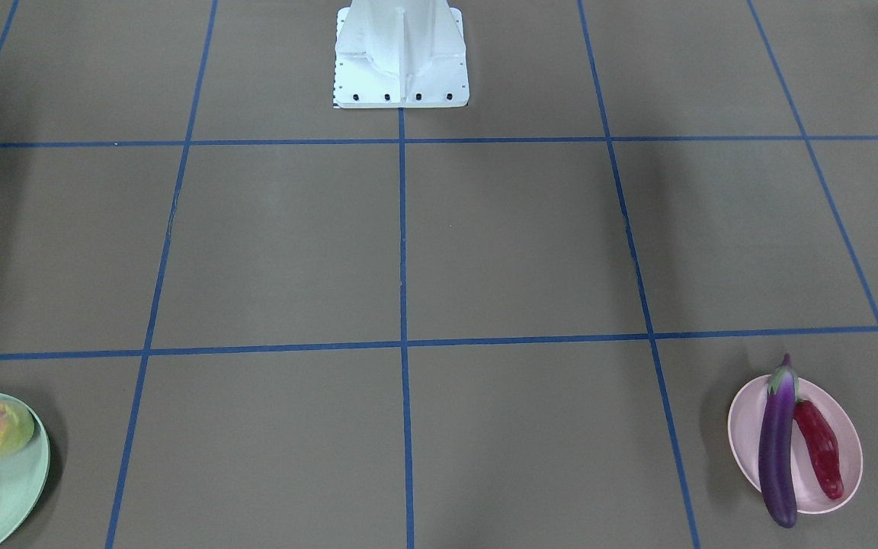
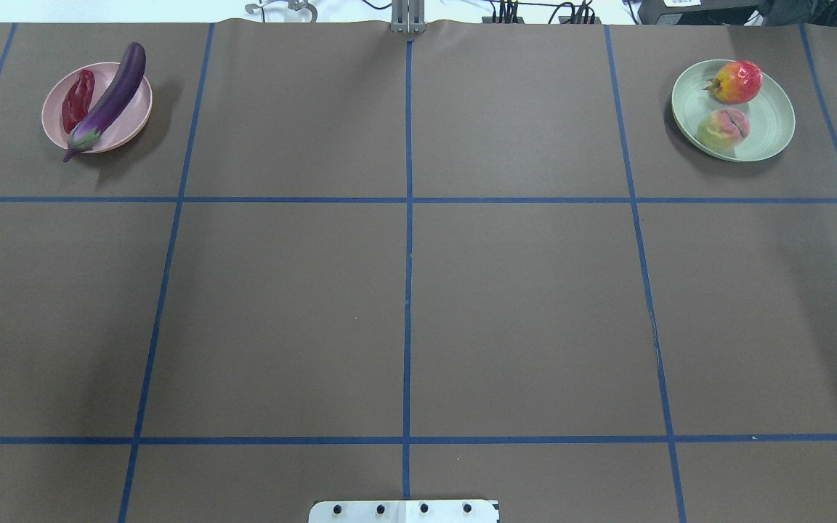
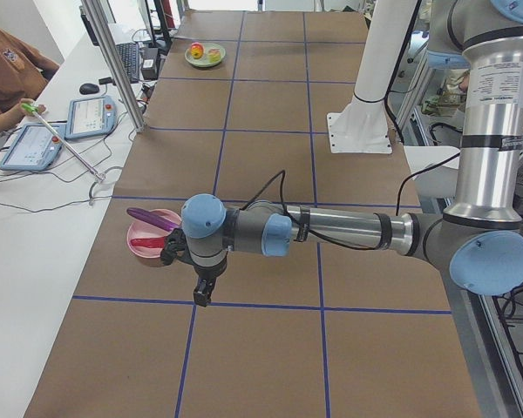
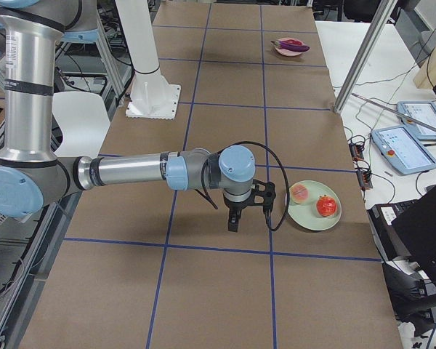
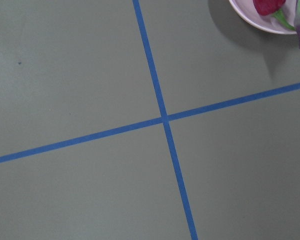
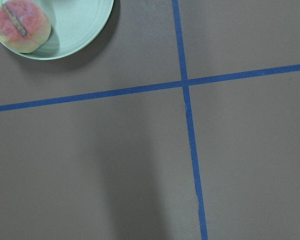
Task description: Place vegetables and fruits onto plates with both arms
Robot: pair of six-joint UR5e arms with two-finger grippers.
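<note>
1. Two grippers hang over the brown table [image 2: 520, 305], and each shows only from a side camera. The jaws of the left gripper [image 3: 202, 292] and the right gripper [image 4: 233, 222] are spread wide.
2. Left arm [image 3: 349, 228] and right arm [image 4: 131, 171] reach out level, high over the table.
3. Just beside the left gripper sits the pink plate [image 2: 131, 116]. The eggplant [image 2: 115, 94] lies across it, both ends past the rim, and the chili [image 2: 77, 102] lies alongside.
4. Near the right gripper sits the green plate [image 2: 771, 120], holding the peach [image 2: 724, 129] and the red-orange fruit [image 2: 738, 81].
</note>
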